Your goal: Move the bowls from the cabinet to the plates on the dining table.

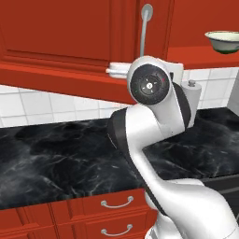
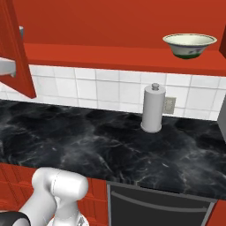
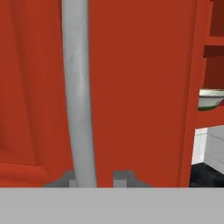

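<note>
Directly ahead of the gripper (image 3: 97, 177), close against its tips: the red cabinet (image 3: 140, 87) door, with the long silver handle (image 3: 78, 96) running away from between the two fingertips (image 3: 65, 178). Off to the hand's right, past the door edge: the open shelf with a cream bowl (image 3: 211, 99) resting on it, rim upright; same bowl (image 2: 190, 45) seen on the shelf in the right base view, above a paper towel holder (image 2: 153, 108) standing on the black counter (image 2: 88, 145).

Likely risks, judged from this pose: snagging a fingertip on the handle while backing off, which would drag the door and swing it further open; brushing the door edge when reaching right for the bowl, since the door stands between hand and shelf; knocking the bowl off its ledge through too shallow an approach.

Fingertips set a narrow gap apart, one on each side of the handle's base, near it or barely touching; no firm clamp evident, and contact not resolvable at this closeness. Nothing carried.
</note>
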Robot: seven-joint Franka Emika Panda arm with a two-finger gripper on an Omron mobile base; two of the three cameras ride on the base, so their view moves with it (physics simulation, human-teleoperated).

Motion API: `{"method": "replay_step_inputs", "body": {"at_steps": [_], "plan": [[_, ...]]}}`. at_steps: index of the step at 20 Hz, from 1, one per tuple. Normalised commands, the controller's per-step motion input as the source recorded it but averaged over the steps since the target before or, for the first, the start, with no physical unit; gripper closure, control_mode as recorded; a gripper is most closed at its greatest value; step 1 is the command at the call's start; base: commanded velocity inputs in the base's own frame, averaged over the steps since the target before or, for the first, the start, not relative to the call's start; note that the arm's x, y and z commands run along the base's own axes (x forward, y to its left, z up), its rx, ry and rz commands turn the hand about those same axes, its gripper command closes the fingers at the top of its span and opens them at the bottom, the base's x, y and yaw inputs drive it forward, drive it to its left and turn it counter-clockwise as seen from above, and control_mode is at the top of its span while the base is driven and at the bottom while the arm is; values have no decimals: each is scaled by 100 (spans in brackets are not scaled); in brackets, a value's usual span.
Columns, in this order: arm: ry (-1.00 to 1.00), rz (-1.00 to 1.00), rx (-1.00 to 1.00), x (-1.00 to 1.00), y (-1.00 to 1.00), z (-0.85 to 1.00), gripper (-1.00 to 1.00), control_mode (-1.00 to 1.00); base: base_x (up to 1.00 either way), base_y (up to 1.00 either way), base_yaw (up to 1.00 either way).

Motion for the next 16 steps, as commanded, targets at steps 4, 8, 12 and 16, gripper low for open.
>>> {"method": "replay_step_inputs", "body": {"at_steps": [4,8,12,16], "plan": [[0,0,0,-52,19,0,100,-100,0,0,0],[0,0,0,-54,18,0,100,-100,0,0,0],[0,0,0,-54,20,0,100,-100,0,0,0],[0,0,0,-55,12,0,100,-100,0,0,0]]}}
